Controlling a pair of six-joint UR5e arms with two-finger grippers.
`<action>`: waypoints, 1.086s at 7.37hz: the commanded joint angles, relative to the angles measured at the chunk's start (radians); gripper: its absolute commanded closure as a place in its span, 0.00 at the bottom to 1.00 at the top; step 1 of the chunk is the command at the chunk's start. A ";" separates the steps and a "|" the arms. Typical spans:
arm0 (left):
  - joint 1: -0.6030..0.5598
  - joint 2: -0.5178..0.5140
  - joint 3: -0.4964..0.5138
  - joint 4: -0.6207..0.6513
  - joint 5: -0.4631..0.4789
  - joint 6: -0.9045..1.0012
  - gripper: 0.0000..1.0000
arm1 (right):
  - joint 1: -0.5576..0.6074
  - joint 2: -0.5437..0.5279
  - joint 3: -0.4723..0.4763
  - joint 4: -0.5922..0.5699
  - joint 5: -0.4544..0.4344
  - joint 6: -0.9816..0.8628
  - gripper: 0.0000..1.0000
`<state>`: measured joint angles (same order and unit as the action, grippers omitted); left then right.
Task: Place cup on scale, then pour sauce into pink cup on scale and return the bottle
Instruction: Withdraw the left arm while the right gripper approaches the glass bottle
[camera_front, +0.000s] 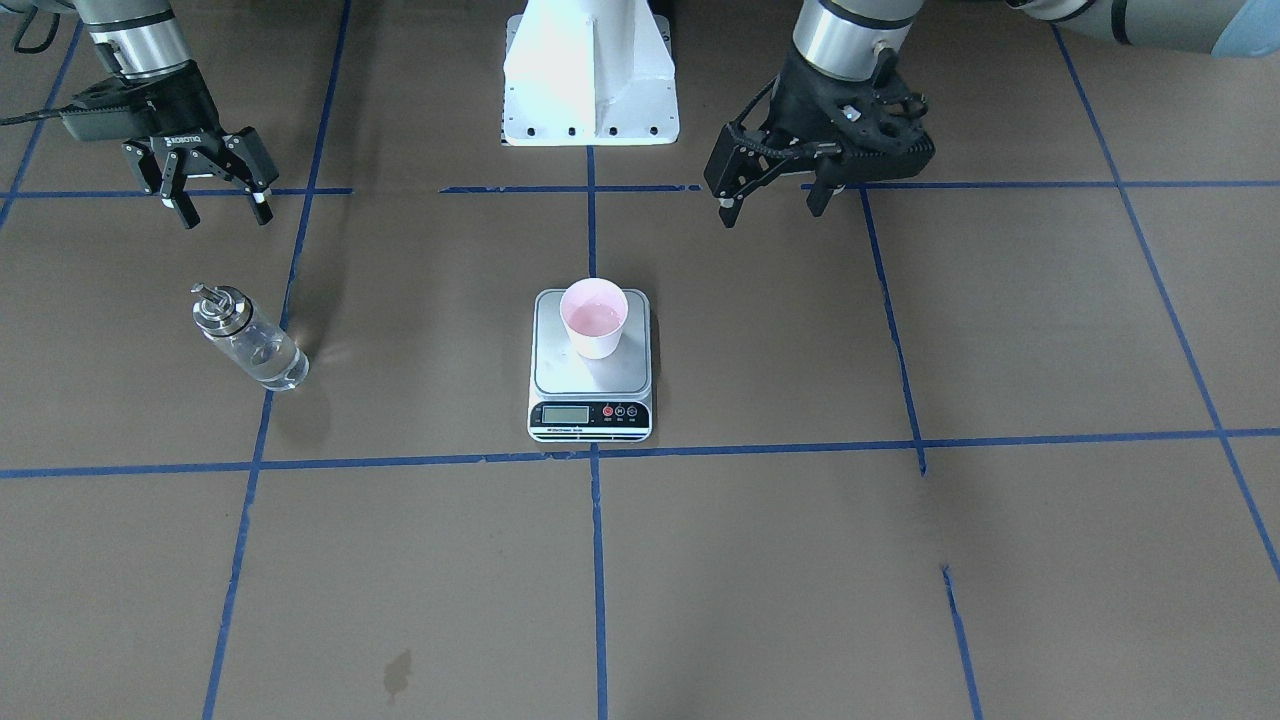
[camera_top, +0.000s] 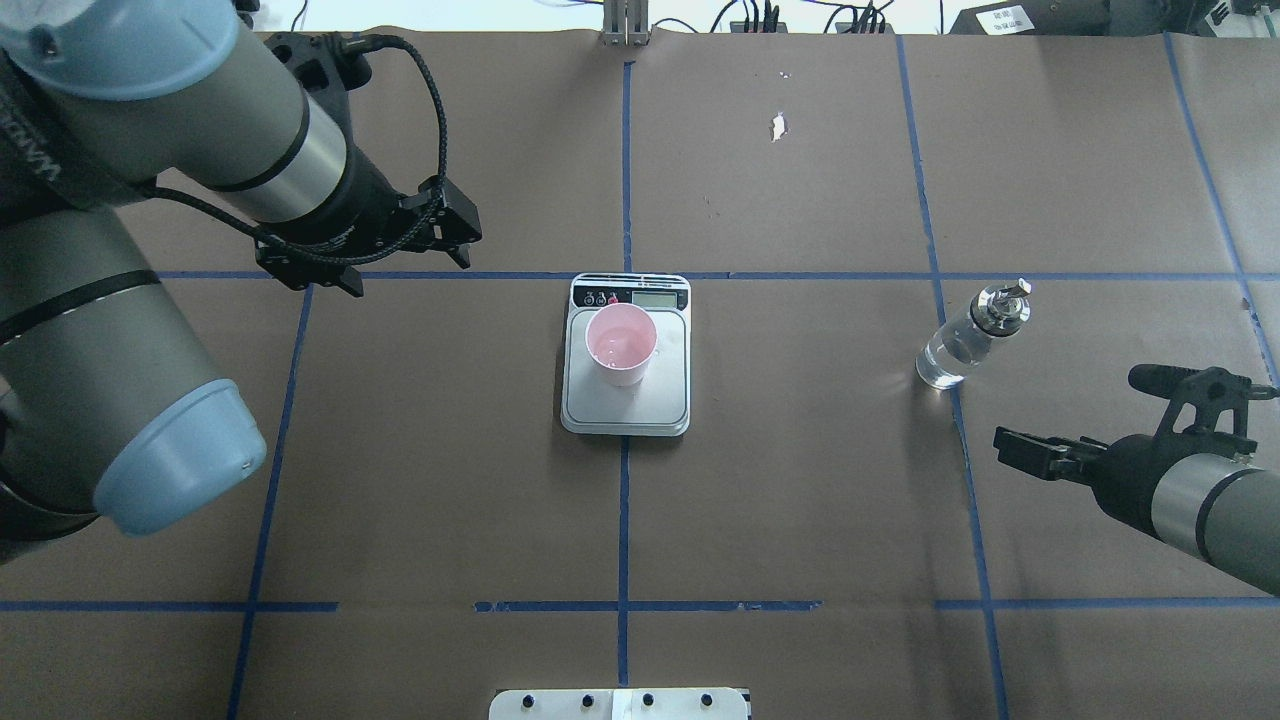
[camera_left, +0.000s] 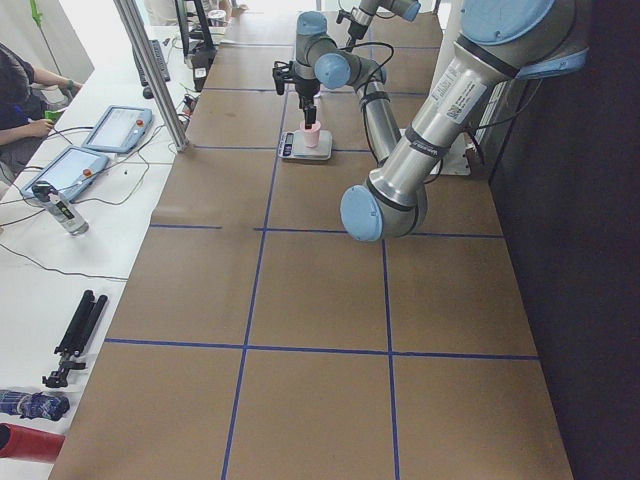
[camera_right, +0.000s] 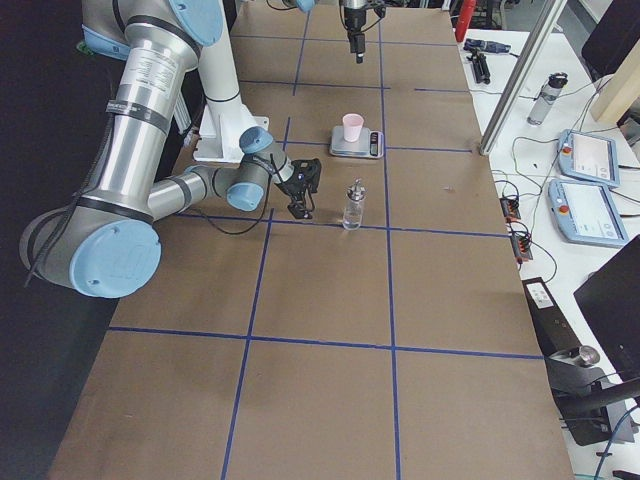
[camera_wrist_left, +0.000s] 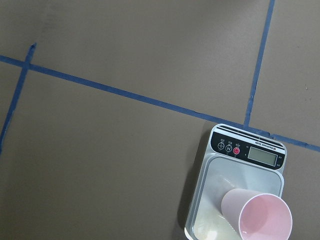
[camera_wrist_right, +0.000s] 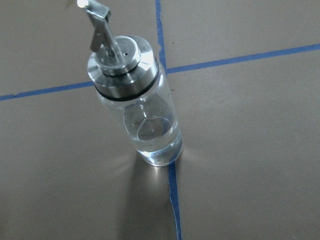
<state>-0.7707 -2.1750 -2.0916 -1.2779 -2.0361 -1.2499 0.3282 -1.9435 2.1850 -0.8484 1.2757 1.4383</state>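
The pale pink cup (camera_front: 594, 318) (camera_top: 621, 345) (camera_wrist_left: 260, 217) stands upright on the silver scale (camera_front: 590, 385) (camera_top: 660, 405) (camera_wrist_left: 207, 200) at the table's middle. The clear glass bottle (camera_front: 248, 338) (camera_top: 965, 340) (camera_wrist_right: 140, 110) with its metal collar and spout stands on the table on my right side, with clear sauce (camera_wrist_right: 155, 147) low inside it. My right gripper (camera_front: 220, 210) (camera_top: 1070, 410) hangs open a little behind the bottle, apart from it. My left gripper (camera_front: 775, 205) (camera_top: 405, 272) hovers open and empty to the left of the scale. Whether the cup holds liquid I cannot tell.
The white robot base (camera_front: 590, 80) stands behind the scale. Blue tape lines (camera_front: 595, 560) grid the brown table. A side bench (camera_left: 70, 170) holds tablets and cables, with a person's arm (camera_left: 20, 95) at its far end. A dark stain (camera_front: 397, 672) marks the table's front.
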 joint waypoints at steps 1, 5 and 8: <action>-0.034 0.105 -0.056 0.006 0.004 0.200 0.00 | -0.081 0.024 -0.034 0.002 -0.251 -0.051 0.00; -0.194 0.223 -0.053 0.028 0.001 0.562 0.00 | -0.112 0.087 -0.146 0.012 -0.370 -0.185 0.00; -0.272 0.259 -0.016 0.020 0.010 0.714 0.00 | -0.115 0.155 -0.276 0.171 -0.380 -0.196 0.00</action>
<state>-1.0101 -1.9335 -2.1243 -1.2546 -2.0290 -0.5998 0.2142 -1.8260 1.9652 -0.7413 0.8993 1.2526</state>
